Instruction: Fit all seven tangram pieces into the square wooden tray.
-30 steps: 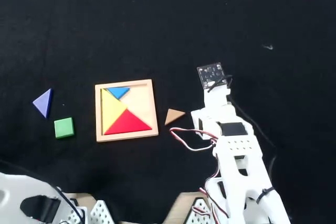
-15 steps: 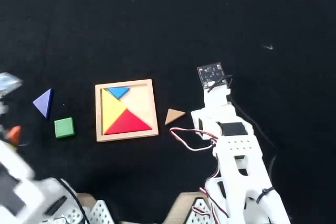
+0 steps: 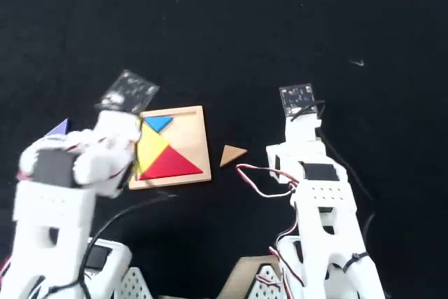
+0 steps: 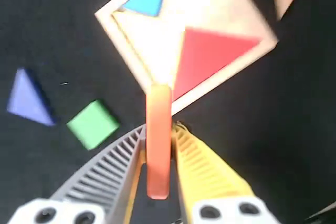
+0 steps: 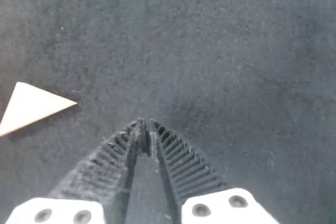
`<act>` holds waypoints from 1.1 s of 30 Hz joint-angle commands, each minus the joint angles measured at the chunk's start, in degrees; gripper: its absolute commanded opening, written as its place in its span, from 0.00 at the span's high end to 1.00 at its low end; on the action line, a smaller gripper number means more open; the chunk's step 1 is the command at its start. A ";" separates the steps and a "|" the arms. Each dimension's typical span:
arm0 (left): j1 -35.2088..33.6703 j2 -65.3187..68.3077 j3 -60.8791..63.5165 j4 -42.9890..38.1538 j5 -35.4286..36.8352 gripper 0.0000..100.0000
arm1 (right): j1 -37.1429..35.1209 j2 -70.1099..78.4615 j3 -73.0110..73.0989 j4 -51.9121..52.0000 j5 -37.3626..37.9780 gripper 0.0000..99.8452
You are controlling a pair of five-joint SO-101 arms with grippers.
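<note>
The square wooden tray lies at mid-table and holds a blue triangle, a yellow triangle and a red triangle. My left arm hangs over the tray's left edge. In the left wrist view my left gripper is shut on an orange piece, held above the tray's rim near the red triangle. A green square and a purple triangle lie on the cloth beside it. My right gripper is shut and holds nothing, close to a tan triangle.
The tan triangle lies between the tray and the right arm. The purple triangle's tip peeks out behind the left arm. Black cloth covers the table, with open room at the back and the far right.
My left arm swung in from the lower left corner to the tray's left side with the orange piece, covering the green square from above. The right arm shifted slightly to the right.
</note>
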 commanded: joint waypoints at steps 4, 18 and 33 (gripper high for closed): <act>6.46 15.82 -3.03 -17.14 21.27 0.94 | 0.70 -1.80 -2.33 -0.70 -0.18 0.99; 17.54 37.71 -3.03 -40.62 42.11 0.92 | 0.70 -1.80 -2.33 -0.97 -0.18 0.99; 15.69 45.10 -2.68 -49.05 43.25 0.91 | 0.70 -1.80 -2.33 -1.05 -0.09 0.99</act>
